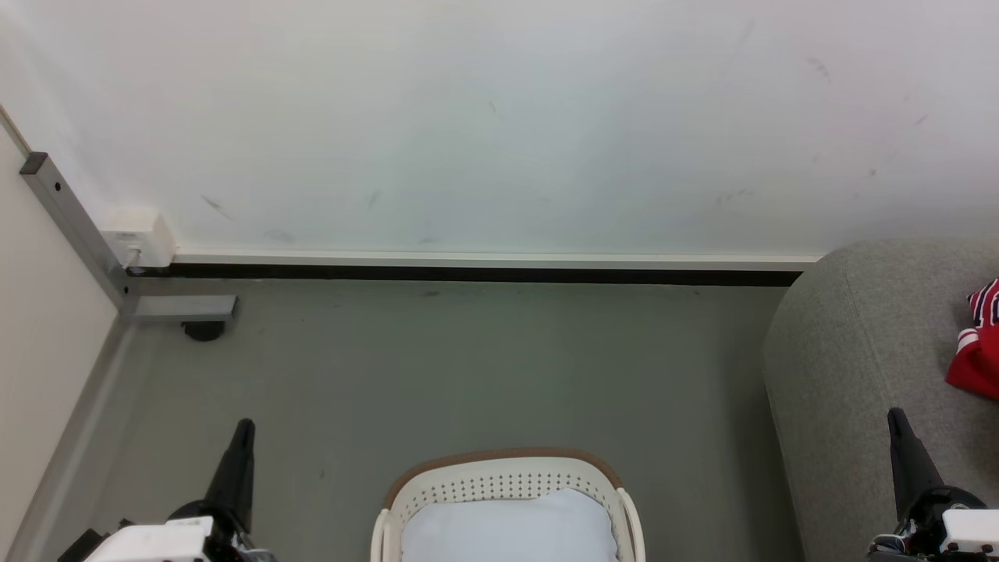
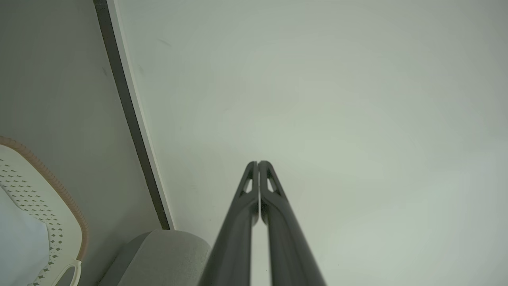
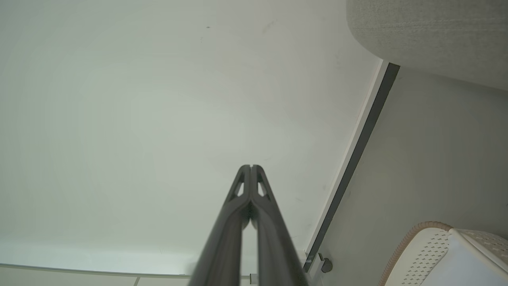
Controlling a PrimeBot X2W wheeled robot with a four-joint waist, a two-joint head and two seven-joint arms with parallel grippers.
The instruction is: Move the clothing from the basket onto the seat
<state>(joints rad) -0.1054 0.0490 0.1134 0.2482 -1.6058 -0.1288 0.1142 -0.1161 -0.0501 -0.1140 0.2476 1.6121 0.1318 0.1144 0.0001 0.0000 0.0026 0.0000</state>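
Red clothing [image 1: 977,351] on the seat [image 1: 858,351]; basket [image 1: 507,478] before me; both grippers closed and empty.
Head view: the clothing is bright red with white trim and dark striping at its top, bunched at the picture's right border on the grey seat; its markings are too small to read. The cream basket with a brown rim stands on the floor [image 1: 468,367], well apart from the seat, and holds a pale cloth [image 1: 507,531]. My left gripper [image 1: 245,426] and right gripper [image 1: 894,414] point up, low at either side. Left wrist view: my fingers [image 2: 238,222] meet at the tips, gripping nothing, aimed at the wall [image 2: 337,99]; basket lower left. Right wrist view: fingers pressed together likewise, nothing between them; seat upper right, basket lower right.
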